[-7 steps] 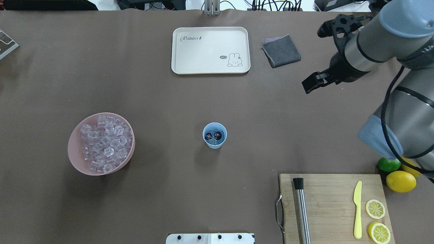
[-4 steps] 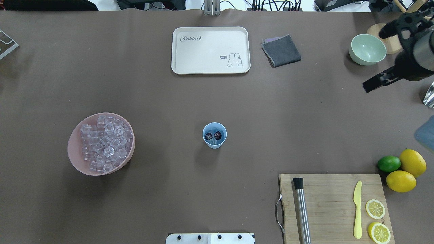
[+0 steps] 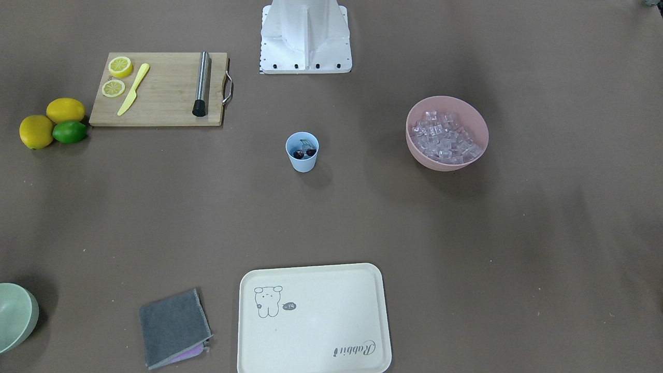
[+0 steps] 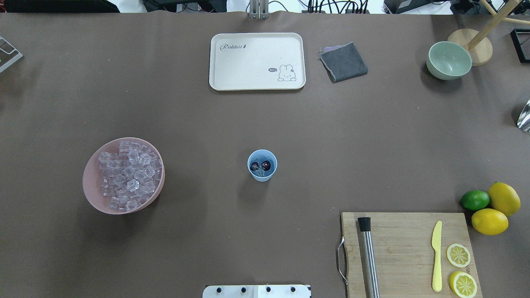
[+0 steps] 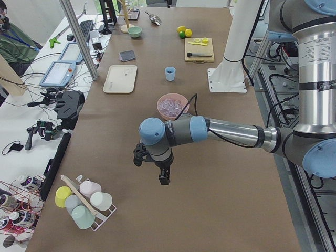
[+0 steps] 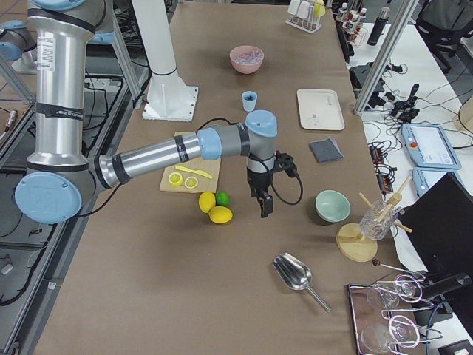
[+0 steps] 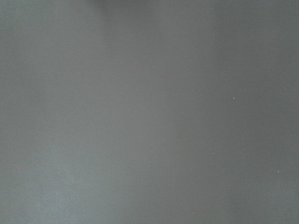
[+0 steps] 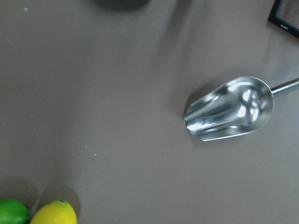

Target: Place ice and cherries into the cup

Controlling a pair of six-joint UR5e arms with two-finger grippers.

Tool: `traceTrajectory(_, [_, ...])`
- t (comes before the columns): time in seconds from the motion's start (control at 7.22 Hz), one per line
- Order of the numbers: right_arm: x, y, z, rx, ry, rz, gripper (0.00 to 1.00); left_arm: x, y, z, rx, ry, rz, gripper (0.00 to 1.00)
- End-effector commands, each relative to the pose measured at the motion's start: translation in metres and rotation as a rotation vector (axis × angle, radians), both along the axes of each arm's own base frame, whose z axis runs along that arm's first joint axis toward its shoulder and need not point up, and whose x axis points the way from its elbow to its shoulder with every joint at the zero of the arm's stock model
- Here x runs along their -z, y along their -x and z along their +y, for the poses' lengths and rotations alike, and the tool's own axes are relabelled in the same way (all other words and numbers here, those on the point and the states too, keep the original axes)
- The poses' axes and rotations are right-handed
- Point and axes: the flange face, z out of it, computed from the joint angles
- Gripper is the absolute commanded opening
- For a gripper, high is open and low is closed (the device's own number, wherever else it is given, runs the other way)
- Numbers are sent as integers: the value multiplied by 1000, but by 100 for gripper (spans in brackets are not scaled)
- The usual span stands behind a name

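Note:
The light blue cup (image 4: 262,165) stands upright mid-table, also in the front view (image 3: 302,152). The two dark cherries (image 4: 261,166) lie inside it, with something clear beneath them. The ice (image 4: 126,174) fills the pink bowl (image 4: 89,186), left of the cup. Neither gripper is in the overhead or front view. My left gripper (image 5: 164,178) hangs over bare table far beyond the pink bowl. My right gripper (image 6: 264,207) hangs near the lemons, far from the cup. I cannot tell whether either is open or shut.
A cream tray (image 4: 257,61), a grey cloth (image 4: 343,62) and a pale green bowl (image 4: 449,60) stand at the far side. A cutting board (image 4: 408,252) with knife, lemon slices and a metal rod is front right, beside lemons and a lime (image 4: 475,200). A metal scoop (image 8: 230,109) lies under the right wrist.
The right arm has swung out of the overhead view to the right, uncovering the green bowl and the lemons. The cup, cherries and ice bowl have not moved.

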Motion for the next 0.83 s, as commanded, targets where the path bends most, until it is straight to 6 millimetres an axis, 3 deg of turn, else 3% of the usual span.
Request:
traceTrajectory(0.0, [-58,-65,13,-1,35,-22,100,1,-1,-2,-3,-17,0,99])
traceTrajectory(0.28, [-78,-82,21,-49,86,-36,100,0,-4,-2,-9,-38,-1,99])
traceTrajectory(0.55, [-119,-101,31,-128,175,-158,100,-1,-5,-2,-12,-48,-4,99])
traceTrajectory(0.69, [-124,-101,32,-127,185,-160,100,-1,-5,-2,-13,-48,-4,99])
